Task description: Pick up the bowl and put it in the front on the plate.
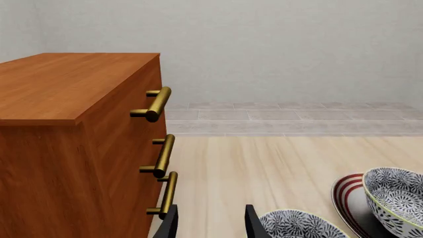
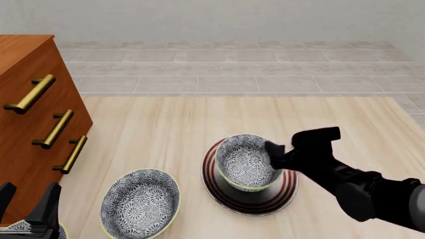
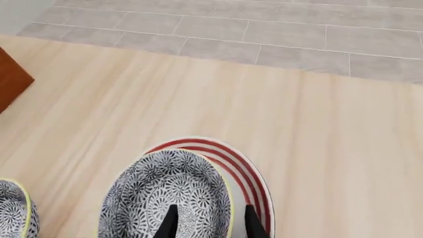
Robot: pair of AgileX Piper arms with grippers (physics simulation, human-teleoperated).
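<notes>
The left hand (image 2: 27,199) is seen at the near left bench (image 2: 166,124) edge, its fingers parted and nothing between them. A second patterned bowl (image 2: 139,203) lies just beyond it, and nothing is seen inside. Farther right, the bowl (image 2: 246,162) is set on the plate (image 2: 249,199), and its right rim is straddled by the right hand (image 2: 273,154), one finger inside and one outside. A cabinet (image 2: 20,124) with brass handles is placed far left. Contact with the rim cannot be told from the right wrist view.

Wooden drawer cabinet (image 2: 27,124) with brass handles (image 2: 30,93) standing left on pale wood table (image 2: 166,124); grey tiled floor (image 2: 232,69) meeting plain wall (image 2: 212,20).
</notes>
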